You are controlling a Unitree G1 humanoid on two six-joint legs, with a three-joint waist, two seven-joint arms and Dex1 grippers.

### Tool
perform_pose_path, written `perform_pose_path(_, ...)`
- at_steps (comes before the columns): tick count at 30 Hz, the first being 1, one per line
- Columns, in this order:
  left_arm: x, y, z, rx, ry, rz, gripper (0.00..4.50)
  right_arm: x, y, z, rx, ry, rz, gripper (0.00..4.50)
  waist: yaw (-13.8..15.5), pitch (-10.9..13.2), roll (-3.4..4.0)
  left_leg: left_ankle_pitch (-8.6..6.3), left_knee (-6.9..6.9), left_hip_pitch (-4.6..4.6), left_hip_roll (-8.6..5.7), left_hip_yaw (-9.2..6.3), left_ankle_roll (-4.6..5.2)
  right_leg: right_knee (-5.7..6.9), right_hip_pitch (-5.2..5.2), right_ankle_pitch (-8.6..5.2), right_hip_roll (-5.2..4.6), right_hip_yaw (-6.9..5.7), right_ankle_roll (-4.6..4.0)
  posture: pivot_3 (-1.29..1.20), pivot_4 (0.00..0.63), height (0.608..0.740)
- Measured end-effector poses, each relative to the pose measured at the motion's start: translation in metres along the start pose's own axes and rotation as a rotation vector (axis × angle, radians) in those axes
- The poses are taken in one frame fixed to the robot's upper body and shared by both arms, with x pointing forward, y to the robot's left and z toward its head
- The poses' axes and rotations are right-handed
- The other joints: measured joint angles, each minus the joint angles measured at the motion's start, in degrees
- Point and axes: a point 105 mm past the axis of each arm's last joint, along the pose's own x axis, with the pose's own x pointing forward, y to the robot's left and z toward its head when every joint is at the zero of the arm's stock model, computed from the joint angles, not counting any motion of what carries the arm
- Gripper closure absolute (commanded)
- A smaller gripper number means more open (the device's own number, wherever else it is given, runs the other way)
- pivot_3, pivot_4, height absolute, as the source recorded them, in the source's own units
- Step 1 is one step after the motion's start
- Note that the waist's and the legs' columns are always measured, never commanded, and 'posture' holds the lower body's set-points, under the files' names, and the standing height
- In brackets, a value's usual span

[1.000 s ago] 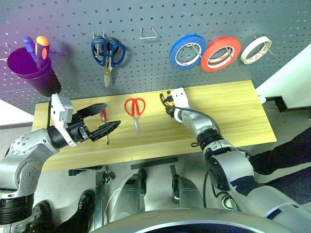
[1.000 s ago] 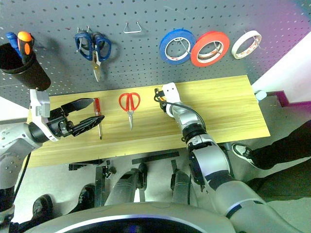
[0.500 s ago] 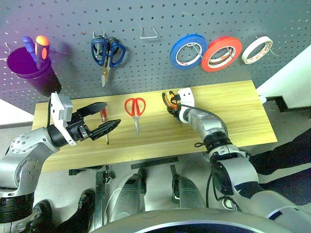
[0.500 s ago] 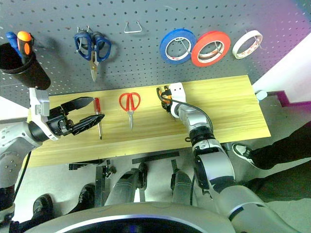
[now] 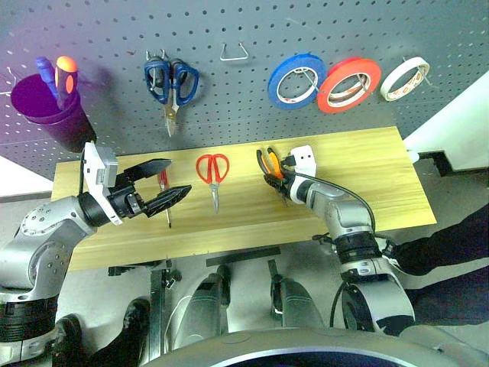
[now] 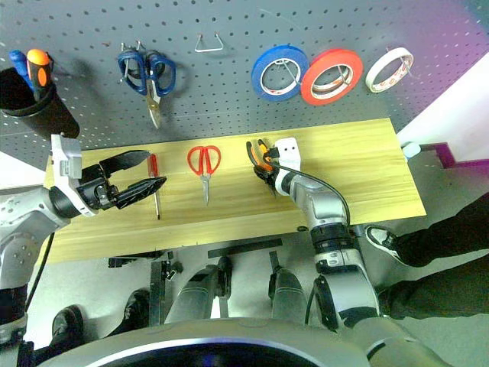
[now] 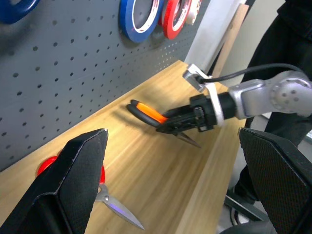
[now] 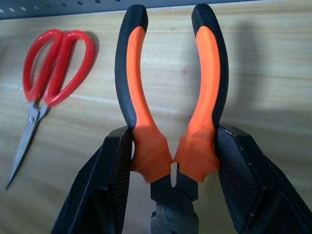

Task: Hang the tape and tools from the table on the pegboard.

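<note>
the dark grey pegboard (image 5: pixel 229 115) carries the white tape (image 5: pixel 403 78) on a hook at its right end. the wooden table (image 5: pixel 367 176) holds the red scissors (image 5: pixel 212 171) and the screwdriver (image 5: pixel 163 187). the right gripper (image 5: pixel 275 182) has its fingers closed on the orange-and-black pliers (image 8: pixel 170 102), above the table. the left gripper (image 5: pixel 157 187) hangs wide open and empty over the screwdriver.

Scissors (image 5: pixel 212 170) mid-table (image 5: pixel 382 176), screwdriver (image 5: pixel 165 195) to their left, pliers (image 5: pixel 269 164) to their right.
</note>
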Motion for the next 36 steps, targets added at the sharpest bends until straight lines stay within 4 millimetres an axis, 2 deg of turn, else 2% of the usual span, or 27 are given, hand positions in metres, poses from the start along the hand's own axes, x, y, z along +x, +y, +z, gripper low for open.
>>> perform_pose_path(7,0.002,0.001,0.004,0.01,-0.009,-0.008,0.0,-0.021,0.015,0.02,0.005,-0.099,0.088,2.31,-0.2,0.0,0.0,0.0,-0.01,0.01,0.0,0.0,-0.01,-0.01,0.0,0.0,-0.02,0.0,0.0,-0.01,0.349,0.74)
perform_pose_path(12,0.003,0.002,0.005,0.008,-0.011,0.0,0.0,-0.033,0.012,0.022,0.064,-0.156,0.107,2.31,0.01,0.0,-0.01,0.0,0.0,-0.01,0.0,0.01,0.0,-0.02,0.01,0.0,-0.03,-0.01,0.0,-0.02,0.34,0.74)
perform_pose_path(16,0.003,-0.001,0.008,0.007,-0.021,-0.005,0.0,-0.041,0.014,0.031,0.08,-0.222,0.133,2.31,-0.14,-0.01,-0.01,0.0,0.01,0.0,0.0,0.03,-0.01,-0.02,0.02,0.0,-0.03,-0.01,0.0,-0.02,0.33,0.74)
perform_pose_path(23,-0.006,-0.003,0.018,0.018,-0.03,0.003,0.0,-0.052,0.003,0.046,0.056,-0.317,0.115,2.31,-0.15,-0.02,-0.03,0.01,0.02,0.01,0.0,0.06,-0.02,-0.01,0.02,0.0,0.06,-0.02,0.0,-0.01,0.304,0.74)
perform_pose_path(31,-0.01,-0.006,0.028,0.036,-0.052,0.031,0.0,-0.055,0.014,0.08,0.001,-0.415,0.177,2.31,-0.04,-0.06,-0.08,0.03,0.08,0.01,0.0,0.08,-0.04,0.05,0.03,0.0,0.1,-0.02,0.01,0.0,0.287,0.74)
perform_pose_path(36,-0.011,-0.006,0.03,0.034,-0.055,0.049,0.0,-0.056,0.017,0.083,0.008,-0.431,0.2,2.31,0.05,-0.06,-0.08,0.03,0.11,0.0,0.0,0.08,-0.04,0.05,0.04,0.0,0.1,-0.04,0.01,0.01,0.281,0.74)
